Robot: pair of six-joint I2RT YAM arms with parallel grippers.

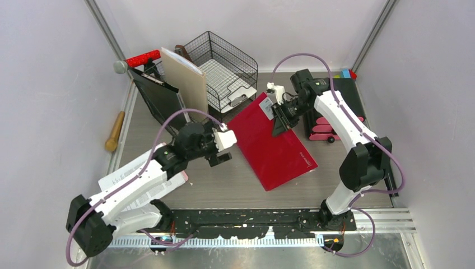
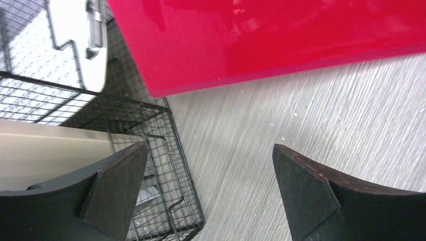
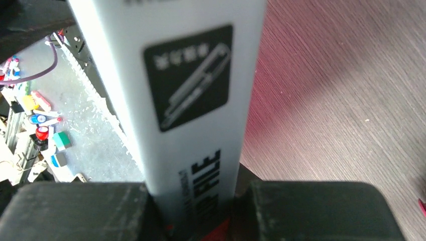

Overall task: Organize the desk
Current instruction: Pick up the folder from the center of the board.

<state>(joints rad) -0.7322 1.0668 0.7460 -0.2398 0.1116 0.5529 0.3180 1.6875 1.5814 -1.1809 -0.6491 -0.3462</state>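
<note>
A red file folder (image 1: 274, 147) is held slanted in the air above the middle of the grey wood-grain desk (image 1: 224, 188). My right gripper (image 1: 278, 116) is shut on its far edge. In the right wrist view the fingers (image 3: 75, 211) clamp the folder's white printed spine label (image 3: 191, 90). My left gripper (image 1: 224, 150) hovers left of the folder's near-left edge. In the left wrist view it (image 2: 211, 193) stands wide open over bare desk (image 2: 281, 120) with nothing between its fingers, and the red folder (image 2: 281, 35) is just ahead.
A black wire-mesh tray rack (image 1: 224, 67) with white papers stands at the back, its corner (image 2: 166, 165) near my left finger. A beige folder (image 1: 185, 81) and a black one (image 1: 159, 100) lean left of it. A drawer unit with pink fronts (image 1: 330, 120) is at right.
</note>
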